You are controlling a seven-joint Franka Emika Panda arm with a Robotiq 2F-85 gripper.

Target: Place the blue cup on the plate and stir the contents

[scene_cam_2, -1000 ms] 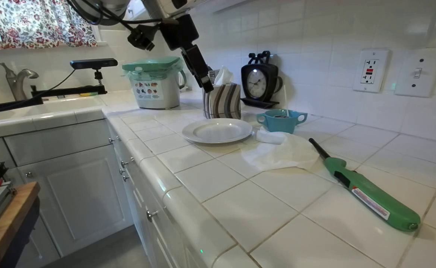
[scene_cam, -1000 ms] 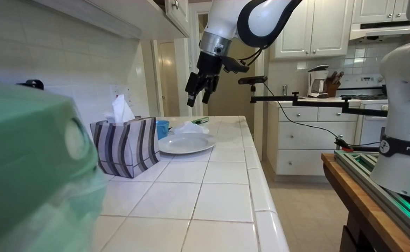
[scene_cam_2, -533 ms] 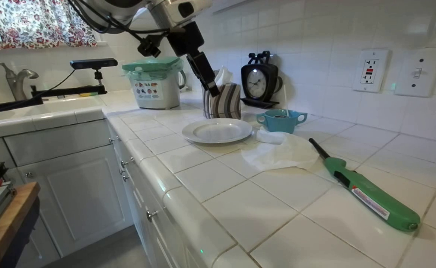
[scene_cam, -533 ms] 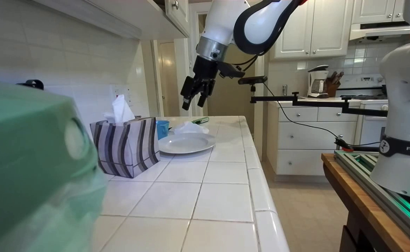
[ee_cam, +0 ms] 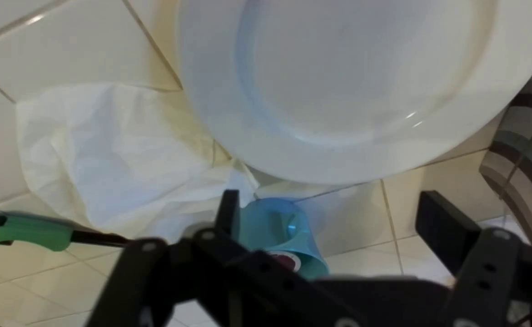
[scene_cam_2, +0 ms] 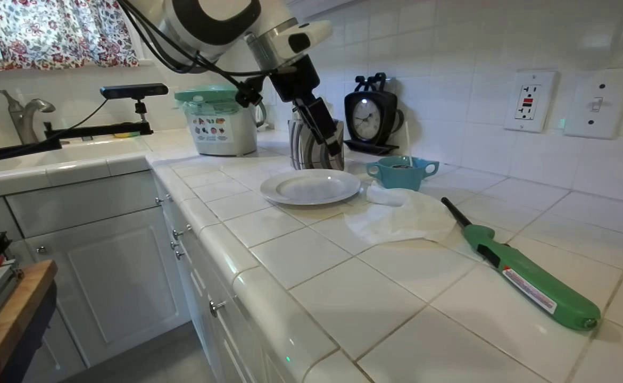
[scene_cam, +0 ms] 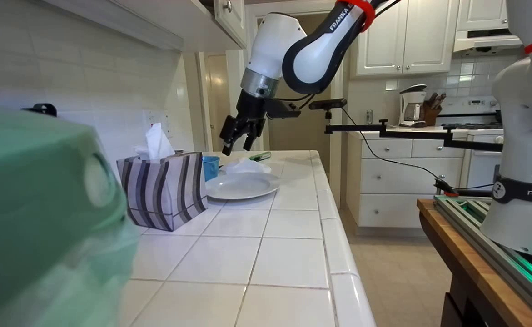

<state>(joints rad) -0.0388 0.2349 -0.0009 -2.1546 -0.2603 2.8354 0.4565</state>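
Gripper (scene_cam: 237, 148) had just dropped and slid toward the blue cup (scene_cam_2: 398, 179), lower and closer in both exterior views than a second earlier, not touching it. Jaws were wide apart, nothing held. Cup hadn't moved: upright on the counter (scene_cam_2: 348, 292), just beside the plate (scene_cam_2: 311, 187), right by a crumpled white tissue (scene_cam_2: 407, 219). Thin pale stick (scene_cam_2: 408, 142) stood in it, probably the stirrer. Plate hadn't shifted either, cup not on it yet. In the wrist view the cup showed between the jaws but well over to one side, so likely not centred. Read as approach before the grasp; placing and stirring both undone. Next move probably meant centring, then going down without clipping the stick
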